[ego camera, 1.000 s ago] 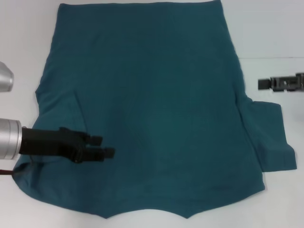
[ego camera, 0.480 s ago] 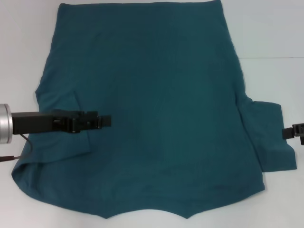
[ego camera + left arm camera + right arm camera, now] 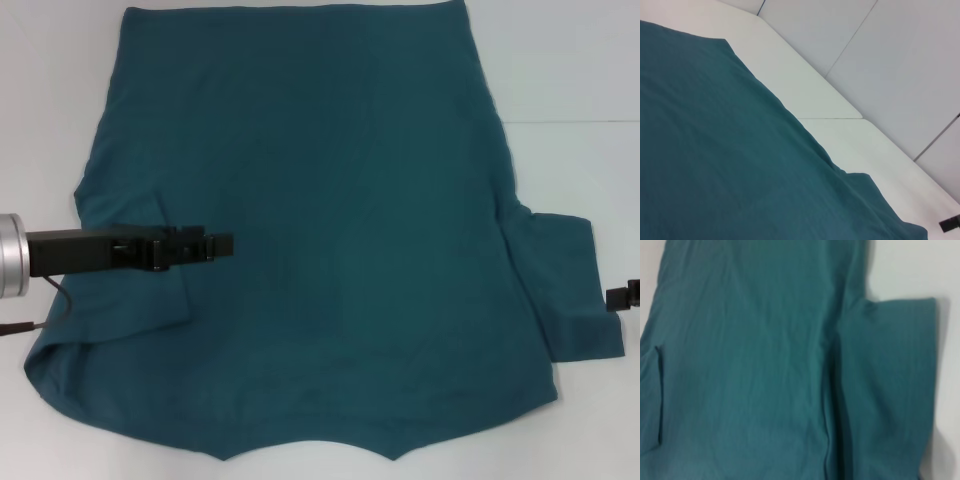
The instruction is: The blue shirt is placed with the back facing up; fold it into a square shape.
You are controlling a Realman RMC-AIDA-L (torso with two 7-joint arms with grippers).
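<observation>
The blue shirt [image 3: 320, 230] lies spread flat on the white worktop [image 3: 50, 80], back up, covering most of it from the far edge down to the near edge. Its left sleeve is already folded in over the body; its right sleeve [image 3: 565, 290] lies out flat toward the worktop's right edge.

The left gripper [image 3: 215, 246] reaches in from the left edge and sits low over the folded-in sleeve, its 2 fingers part open with no cloth visibly pinched between them. Of the right gripper [image 3: 625, 296] only a dark tip shows at the right edge, just beside the spread sleeve's cuff; I cannot tell how its claw stands.

The cloth looks thin, light and limp, so it should drape and crease readily and slide on the smooth top. I would pinch the right sleeve at its outer cuff edge and carry it inward over the body.
</observation>
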